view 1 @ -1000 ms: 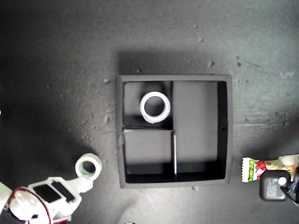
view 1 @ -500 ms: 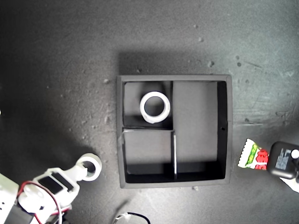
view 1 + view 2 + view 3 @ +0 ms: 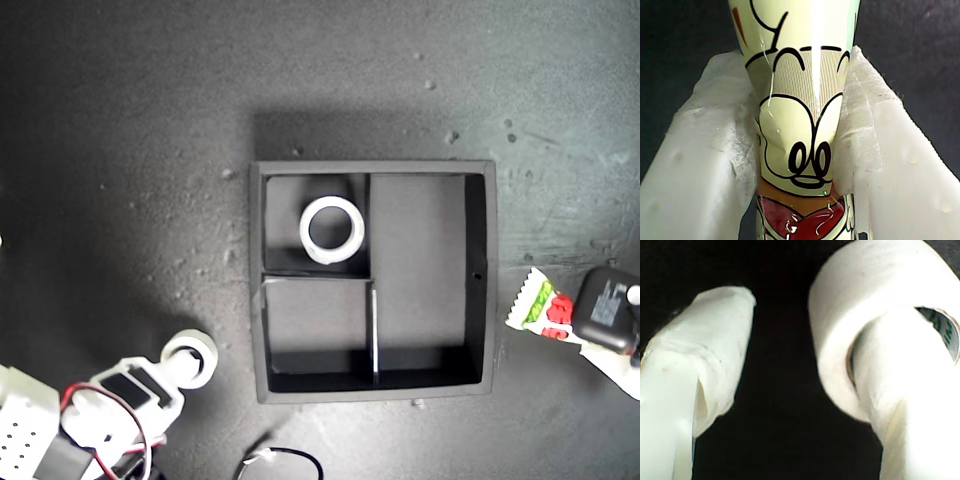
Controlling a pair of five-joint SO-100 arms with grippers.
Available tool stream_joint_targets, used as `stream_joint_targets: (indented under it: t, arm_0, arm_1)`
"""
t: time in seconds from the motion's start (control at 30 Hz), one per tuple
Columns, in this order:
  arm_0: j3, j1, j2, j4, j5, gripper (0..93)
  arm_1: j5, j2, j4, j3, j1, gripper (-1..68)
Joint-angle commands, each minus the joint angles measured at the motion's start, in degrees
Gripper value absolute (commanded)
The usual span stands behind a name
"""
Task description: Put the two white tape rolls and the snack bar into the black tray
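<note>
While one white tape roll (image 3: 332,230) sits in the black tray (image 3: 480,275), my first gripper (image 3: 800,150) squeezes the snack bar (image 3: 542,309) just beside it. My second gripper (image 3: 790,365) is open, one finger through the other roll (image 3: 191,358), probably to lift it.

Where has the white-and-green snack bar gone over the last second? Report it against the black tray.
The white-and-green snack bar, held in my first gripper, has moved up the exterior view alongside the square black tray.

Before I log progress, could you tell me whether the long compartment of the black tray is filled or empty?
Empty. The exterior view shows the long compartment of the black tray bare, while the snack bar is outside, beyond the tray's wall.
</note>
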State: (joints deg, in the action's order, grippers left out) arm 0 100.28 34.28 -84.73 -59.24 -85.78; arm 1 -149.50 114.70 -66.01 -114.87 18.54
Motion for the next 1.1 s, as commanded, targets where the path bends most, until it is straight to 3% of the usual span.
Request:
stream_joint_targets:
  t: [0.0, 0.13, 0.23, 0.37, 0.5, 0.57, 0.63, 0.77, 0.9, 0.97, 1.07]
  arm_0:
    - [0.00, -1.49, 0.44, 0.44, -0.35, 4.4]
    - [2.02, -2.46, -2.20, 0.18, -0.26, 0.0]
    - [2.29, -3.96, -7.21, -3.60, 0.62, 0.0]
    - [0.70, -8.44, -15.56, -11.69, 5.54, 0.0]
    - [-4.57, -13.01, -19.07, -18.63, 12.13, 0.0]
    - [-8.17, -14.33, -18.72, -21.45, 15.47, 0.0]
    - [-11.34, -15.47, -18.19, -23.47, 17.23, 0.0]
    - [-18.19, -17.49, -16.79, -24.70, 21.18, 0.0]
    - [-28.04, -18.02, -10.72, -27.77, 24.35, 0.0]
    - [-32.08, -18.11, -7.38, -30.06, 24.96, 0.0]
    - [-35.68, -17.93, -4.22, -32.52, 25.31, 0.0]
  arm_1:
    - [26.37, 1.93, -10.28, 6.94, -5.45, -0.5]
    - [36.04, 1.67, -13.62, 11.07, -11.51, -0.6]
    - [19.69, 2.11, -17.67, 12.30, -10.63, -0.2]
    - [1.23, 2.11, -9.40, 5.36, -8.53, -0.4]
    - [-3.87, 1.76, -6.06, 2.20, -8.96, -0.5]
    - [1.67, 0.70, -9.84, 4.92, -10.37, -0.6]
    - [-3.69, -0.18, -19.51, 7.82, -8.70, -0.6]
    - [-11.43, -0.09, -29.09, 10.81, -6.15, -0.6]
    - [-22.32, 0.00, -31.73, 11.95, -4.48, -0.4]
    - [-20.83, -0.09, -30.41, 10.99, -5.62, -0.5]
    - [2.99, 0.00, -28.92, 11.25, -12.83, -0.5]
